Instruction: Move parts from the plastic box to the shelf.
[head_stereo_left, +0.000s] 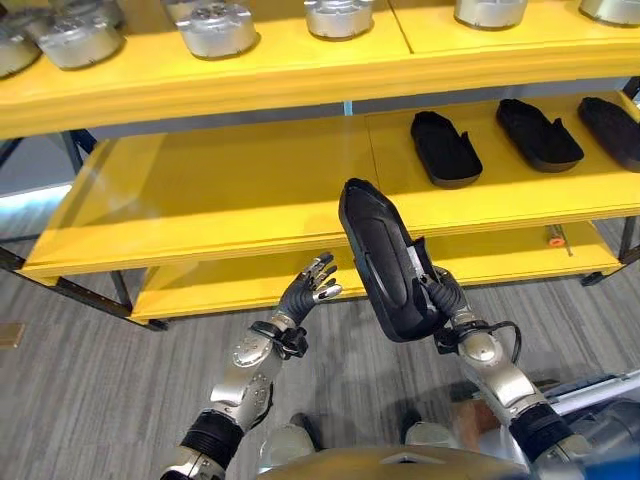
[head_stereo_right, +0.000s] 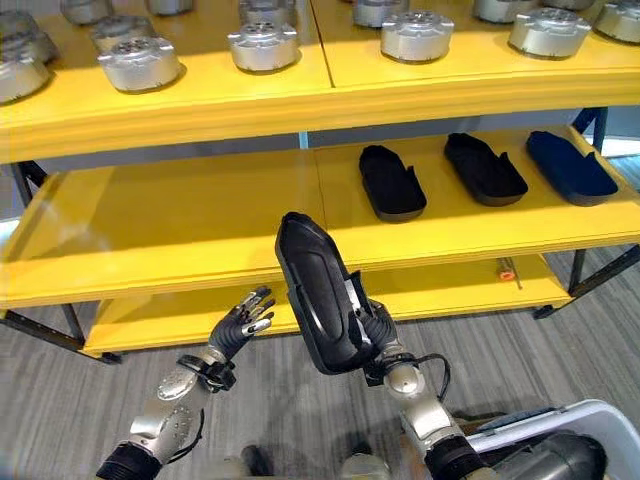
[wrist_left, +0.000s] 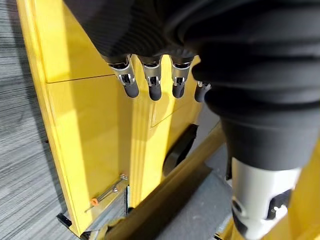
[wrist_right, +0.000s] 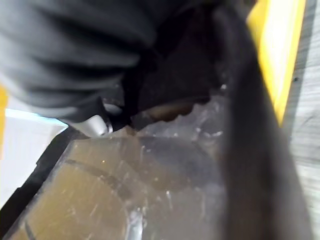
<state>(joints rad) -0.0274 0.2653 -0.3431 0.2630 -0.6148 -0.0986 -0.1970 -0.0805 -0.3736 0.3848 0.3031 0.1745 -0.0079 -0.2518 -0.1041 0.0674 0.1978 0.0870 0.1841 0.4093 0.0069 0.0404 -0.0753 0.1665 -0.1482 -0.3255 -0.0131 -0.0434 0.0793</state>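
1. Right hand (head_stereo_left: 447, 297) grips the long black plastic shell part (head_stereo_left: 378, 258) at its lower end, fingers curled round it, held upright before the yellow shelf (head_stereo_left: 230, 190).
2. Left hand (head_stereo_left: 309, 287) is empty, fingers relaxed, likely ready to steady the part.
3. Three matching black parts (head_stereo_left: 445, 149) already lie on that level, so this one probably goes beside them.

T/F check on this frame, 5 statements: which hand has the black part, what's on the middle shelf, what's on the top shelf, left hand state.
1. The right hand holds a long black part. True.
2. The left hand also grips that part. False: it is open beside the part, fingers spread, touching nothing.
3. Three black parts already lie on the middle shelf. True.
4. The top shelf carries black parts too. False: it carries round silver metal parts.
5. The held part rests on the middle shelf. False: it is held tilted in the air in front of the shelf edge.
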